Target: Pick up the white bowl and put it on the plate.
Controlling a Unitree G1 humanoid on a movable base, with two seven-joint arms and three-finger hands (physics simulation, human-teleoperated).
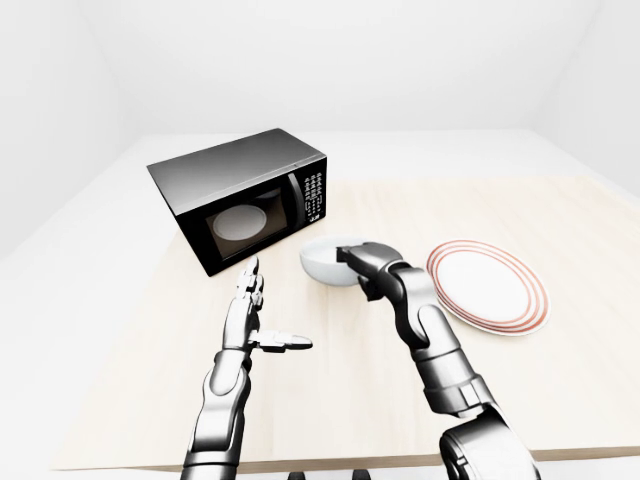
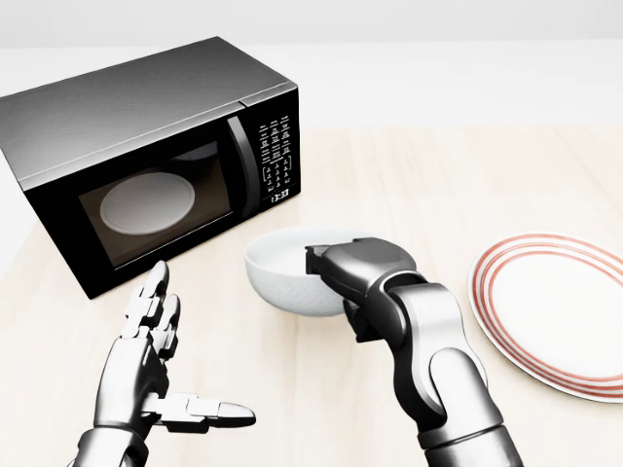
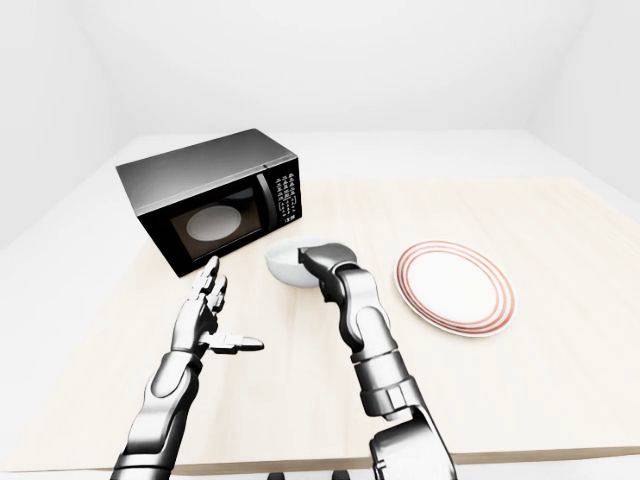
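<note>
The right hand (image 2: 352, 274) is clenched on the rim of the white bowl (image 2: 288, 269), holding it tilted just below the microwave (image 2: 146, 161), left of the plate (image 2: 555, 311). The left hand (image 2: 146, 365) hangs spread, fingers extended, below the microwave.

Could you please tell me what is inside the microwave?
Through the door glass of the microwave, a pale round turntable shows, with nothing visible on it. The dark tinted glass hides the rest of the cavity.

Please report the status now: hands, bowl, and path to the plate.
Right robot hand shut on white bowl, lifted. Left robot hand open, idle. Plate unobstructed.
</note>
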